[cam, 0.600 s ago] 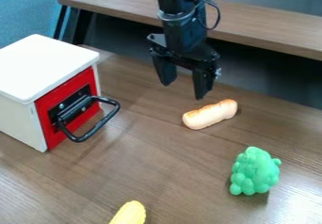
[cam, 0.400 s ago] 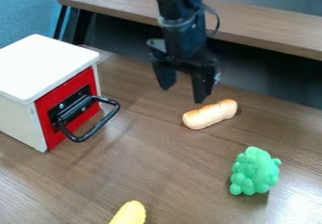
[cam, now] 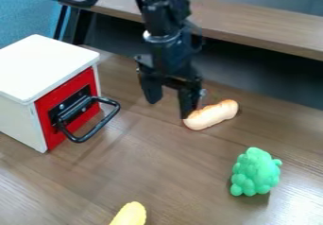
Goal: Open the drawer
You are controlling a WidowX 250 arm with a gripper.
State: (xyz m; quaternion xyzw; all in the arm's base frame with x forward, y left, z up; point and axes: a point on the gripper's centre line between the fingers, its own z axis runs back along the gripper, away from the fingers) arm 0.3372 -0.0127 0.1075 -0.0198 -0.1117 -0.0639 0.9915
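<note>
On brown wood-grain table [cam: 170, 172] | gripper [cam: 169, 108] spread wide, holding nothing | wooden bench [cam: 252, 28] behind | blue fabric [cam: 25, 13] upper left

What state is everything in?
Red-fronted drawer in white box: shut, front flush.
Black curved metal-look handle: sticking out, ungrasped.
Black two-finger end effector: open, holding nothing, right of the handle in view.
Tan elongated bread roll: lying on table, contact with end effector unclear.
Green bumpy grape-like toy: resting on table.
Yellow rounded toy: lying at bottom edge.
</note>
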